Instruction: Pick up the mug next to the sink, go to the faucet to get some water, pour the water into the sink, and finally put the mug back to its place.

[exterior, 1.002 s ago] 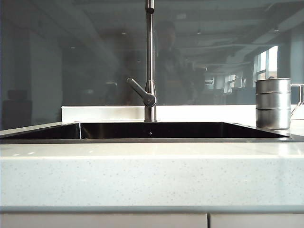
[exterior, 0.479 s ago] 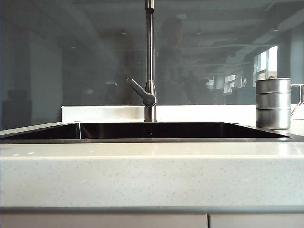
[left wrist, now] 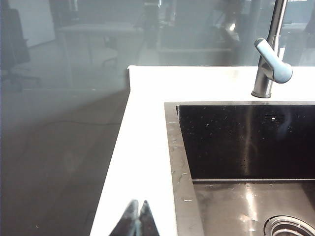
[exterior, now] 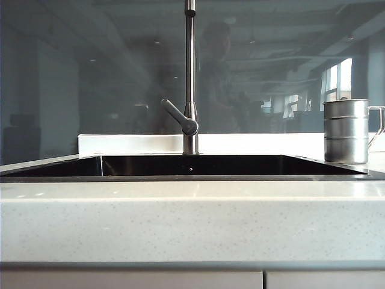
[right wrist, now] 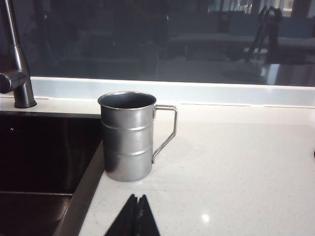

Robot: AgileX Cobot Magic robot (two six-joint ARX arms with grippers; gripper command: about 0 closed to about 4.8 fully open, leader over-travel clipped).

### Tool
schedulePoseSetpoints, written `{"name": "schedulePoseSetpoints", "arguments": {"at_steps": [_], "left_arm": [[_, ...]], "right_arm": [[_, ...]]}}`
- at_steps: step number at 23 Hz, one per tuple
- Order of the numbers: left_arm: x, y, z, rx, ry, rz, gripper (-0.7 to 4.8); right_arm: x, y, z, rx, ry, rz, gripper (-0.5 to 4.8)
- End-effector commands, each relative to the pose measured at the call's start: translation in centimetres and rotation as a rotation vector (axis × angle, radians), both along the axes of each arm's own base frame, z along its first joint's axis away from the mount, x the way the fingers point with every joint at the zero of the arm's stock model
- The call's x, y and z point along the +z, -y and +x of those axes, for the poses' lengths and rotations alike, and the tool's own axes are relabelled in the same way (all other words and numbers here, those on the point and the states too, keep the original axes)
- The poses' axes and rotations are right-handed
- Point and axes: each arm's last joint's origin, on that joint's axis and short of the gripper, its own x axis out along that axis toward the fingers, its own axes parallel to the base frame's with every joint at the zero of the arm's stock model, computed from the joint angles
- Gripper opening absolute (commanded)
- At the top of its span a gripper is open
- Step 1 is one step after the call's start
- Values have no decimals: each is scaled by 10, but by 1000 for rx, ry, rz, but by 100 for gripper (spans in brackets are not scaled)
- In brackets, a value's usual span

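We see the steel mug upright on the countertop just beside the sink, handle facing away from the basin. The right gripper, fully closed and empty, waits near it; the left gripper, likewise closed, sits beyond the sink's opposite rim.

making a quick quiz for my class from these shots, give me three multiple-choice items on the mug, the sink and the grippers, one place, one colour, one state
1. Where does the mug stand?
A. on the counter beside the sink
B. inside the sink
C. under the faucet

2. What colour are the sink's back and side walls?
A. white
B. glossy black
C. blue

3. How is the right gripper?
A. shut on the mug
B. wide open
C. shut, holding nothing

Answers: 1 A, the mug rests on the pale counter at the sink's edge. 2 B, the walls are dark and shiny. 3 C, its tips meet short of the mug; the left gripper is likewise shut, over the counter by the sink's other end.
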Motion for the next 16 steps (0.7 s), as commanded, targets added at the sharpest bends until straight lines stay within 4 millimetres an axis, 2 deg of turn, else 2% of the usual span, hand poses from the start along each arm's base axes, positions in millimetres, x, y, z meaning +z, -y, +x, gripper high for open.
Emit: {"name": "schedulePoseSetpoints", "arguments": {"at_steps": [1,16], "left_arm": [[2,0,0,-5,15,-3,-2],[2,0,0,-5,15,-3,-2]], "right_arm": [[4,0,-1,10,50,41,-8],[0,0,0,9,33,40,-8]]}}
